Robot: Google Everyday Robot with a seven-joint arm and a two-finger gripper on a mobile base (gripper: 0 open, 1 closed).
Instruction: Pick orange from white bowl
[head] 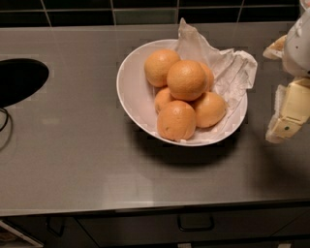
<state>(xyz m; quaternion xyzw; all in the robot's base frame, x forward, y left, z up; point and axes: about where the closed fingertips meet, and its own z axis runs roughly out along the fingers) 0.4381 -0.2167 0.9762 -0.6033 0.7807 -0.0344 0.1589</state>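
A wide white bowl point(130, 94) stands on the grey counter, right of centre. It holds several oranges. The largest, deepest-coloured orange point(186, 79) sits on top of the pile, with paler oranges around and under it. Crumpled white paper point(228, 68) lines the bowl's right side and sticks up over the far rim. My gripper point(277, 89) is at the right edge of the view, to the right of the bowl and apart from it. Its pale fingers point(288, 111) are spread open with nothing between them.
A dark oval opening point(19, 80) is cut into the counter at the far left, with a thin black cable point(4, 118) below it. A dark tiled wall point(145, 12) runs along the back. A drawer handle point(195, 223) shows below the counter's front edge.
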